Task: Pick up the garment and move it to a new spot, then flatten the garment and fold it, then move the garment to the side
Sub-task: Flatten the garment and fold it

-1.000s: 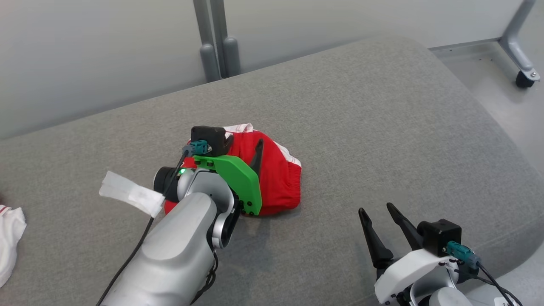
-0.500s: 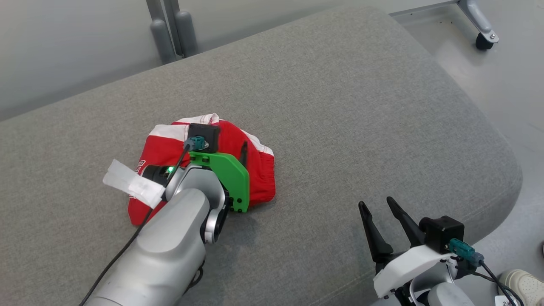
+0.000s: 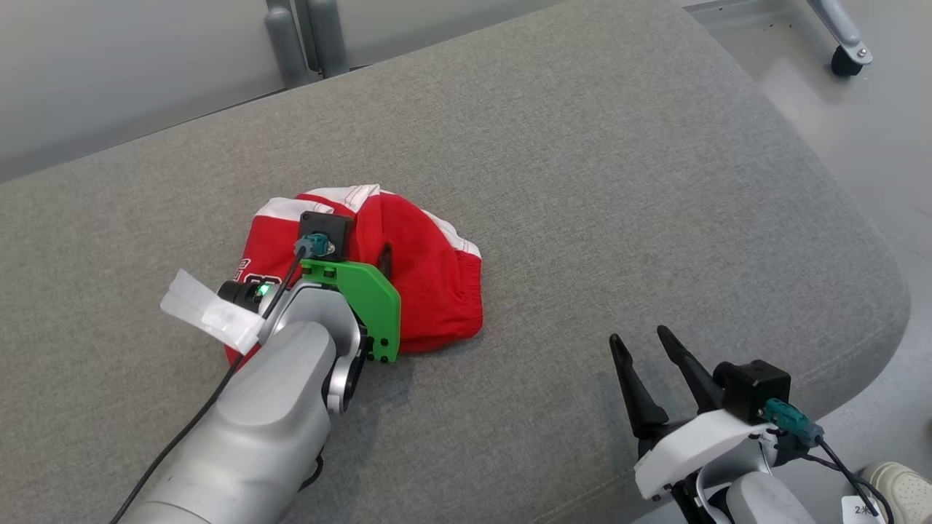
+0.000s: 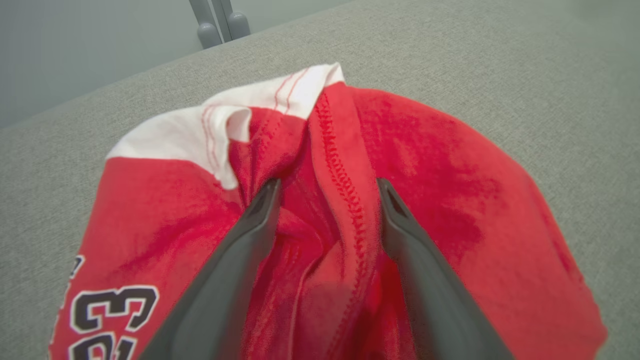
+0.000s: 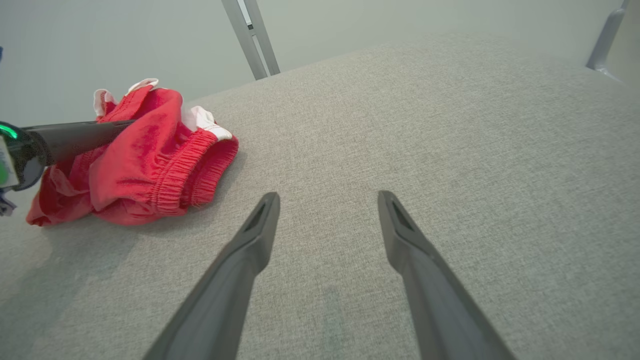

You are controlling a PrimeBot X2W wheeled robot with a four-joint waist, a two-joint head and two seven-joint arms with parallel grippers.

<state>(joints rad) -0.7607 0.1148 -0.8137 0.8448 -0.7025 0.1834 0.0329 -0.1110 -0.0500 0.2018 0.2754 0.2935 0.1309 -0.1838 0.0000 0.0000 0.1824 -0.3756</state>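
The garment (image 3: 437, 291) is a pair of red shorts with white trim and a black-and-white number, lying crumpled on the grey cushion (image 3: 619, 182). My left gripper (image 3: 364, 251) is down on top of it. In the left wrist view the left gripper (image 4: 327, 187) is open, its fingers (image 4: 260, 215) pressed into the red cloth (image 4: 440, 200) with a stitched fold between them. My right gripper (image 3: 639, 336) hovers open near the cushion's front right, apart from the shorts. The right wrist view has the right gripper (image 5: 327, 195) over bare cushion, with the shorts (image 5: 150, 165) at the left.
The cushion's rounded edge (image 3: 892, 306) drops to the floor at the right. Grey metal posts (image 3: 298, 36) stand behind it, and a caster wheel (image 3: 844, 62) is at the far right. A person's shoe (image 3: 895, 484) rests on the floor at the lower right.
The head camera has shifted. My left gripper has sunk lower into the shorts, and less of its finger shows. The shorts lie more spread out, with the number showing. The right gripper is unchanged.
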